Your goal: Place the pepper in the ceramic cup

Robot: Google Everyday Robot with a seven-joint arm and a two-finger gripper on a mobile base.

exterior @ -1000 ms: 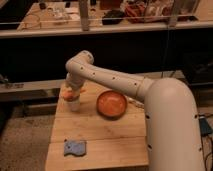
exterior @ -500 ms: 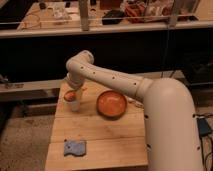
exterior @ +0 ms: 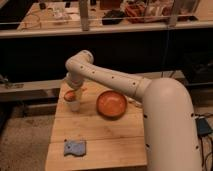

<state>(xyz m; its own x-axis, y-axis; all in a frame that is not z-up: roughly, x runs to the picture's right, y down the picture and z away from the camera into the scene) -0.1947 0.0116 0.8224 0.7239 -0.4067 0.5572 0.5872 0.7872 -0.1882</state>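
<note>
Robot's hand (exterior: 75, 89) is held directly over the pepper (exterior: 70, 96), which is seated at the mouth of the ceramic cup (exterior: 74, 105). Whether the hand is clenched or released cannot be told. An orange bowl (exterior: 111, 104) is set near the cup on the wooden surface (exterior: 107, 135).

The gripper (exterior: 75, 90), just over the ceramic cup (exterior: 74, 105), is in plain view at the end of the arm (exterior: 115, 80). The near edge of the worktop (exterior: 105, 137) is cut off.
</note>
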